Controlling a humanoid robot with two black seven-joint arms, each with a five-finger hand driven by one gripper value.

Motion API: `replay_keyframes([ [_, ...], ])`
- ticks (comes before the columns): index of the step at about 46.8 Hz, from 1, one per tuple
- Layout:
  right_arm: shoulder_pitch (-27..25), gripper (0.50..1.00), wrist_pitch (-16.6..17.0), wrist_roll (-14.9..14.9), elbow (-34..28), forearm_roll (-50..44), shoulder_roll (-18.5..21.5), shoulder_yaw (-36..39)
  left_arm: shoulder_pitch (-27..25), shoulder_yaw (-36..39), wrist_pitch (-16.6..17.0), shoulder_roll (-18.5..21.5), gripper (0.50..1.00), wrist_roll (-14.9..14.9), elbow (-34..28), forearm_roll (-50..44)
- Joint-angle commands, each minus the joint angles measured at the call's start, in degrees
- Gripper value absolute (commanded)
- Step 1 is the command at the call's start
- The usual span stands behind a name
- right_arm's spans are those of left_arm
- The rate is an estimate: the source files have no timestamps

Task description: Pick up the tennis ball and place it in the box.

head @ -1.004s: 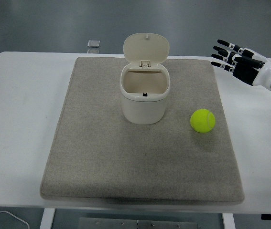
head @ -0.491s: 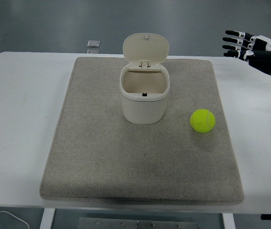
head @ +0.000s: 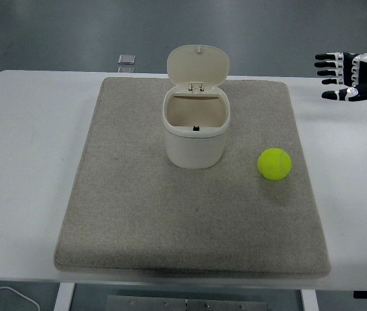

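A white table point(head: 34, 129) carries a grey mat point(head: 138, 214). The tennis ball point(head: 274, 164) lies right of the open box point(head: 195, 133). The right hand point(head: 355, 76), fingers spread and empty, hovers beyond the ball, further right.

The fuzzy yellow-green tennis ball point(head: 274, 164) I am to pick up lies on the mat's right side, well apart from the cream plastic box point(head: 196, 133), which stands upright at the middle far part with its hinged lid raised open.
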Motion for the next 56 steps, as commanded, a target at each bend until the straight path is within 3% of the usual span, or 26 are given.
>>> replay_keyframes([
  [1, 0.0, 0.928, 0.0, 0.8, 1.8, -1.2, -1.6, -0.3, 0.0, 0.0, 0.0, 0.0, 0.992, 0.0, 0.0, 0.0],
  [15, -1.1, 0.928, -0.6, 5.6, 9.4, -14.7, -5.0, -0.3, 0.0, 0.0, 0.0, 0.0, 0.992, 0.0, 0.0, 0.0],
  [21, -1.8, 0.928, -2.4, 6.1, 12.5, -20.0, -4.9, -0.2, 0.0, 0.0, 0.1, 0.0, 0.992, 0.0, 0.0, 0.0],
  [35, -4.3, 0.928, -6.8, 10.6, 18.3, -31.9, -4.1, -0.8, 0.0, 0.0, 0.0, 0.0, 0.992, 0.0, 0.0, 0.0],
  [56, -7.2, 0.928, -15.4, 11.0, 19.6, -39.6, -1.6, -3.6, 0.0, 0.0, 0.1, 0.0, 0.992, 0.0, 0.0, 0.0],
])
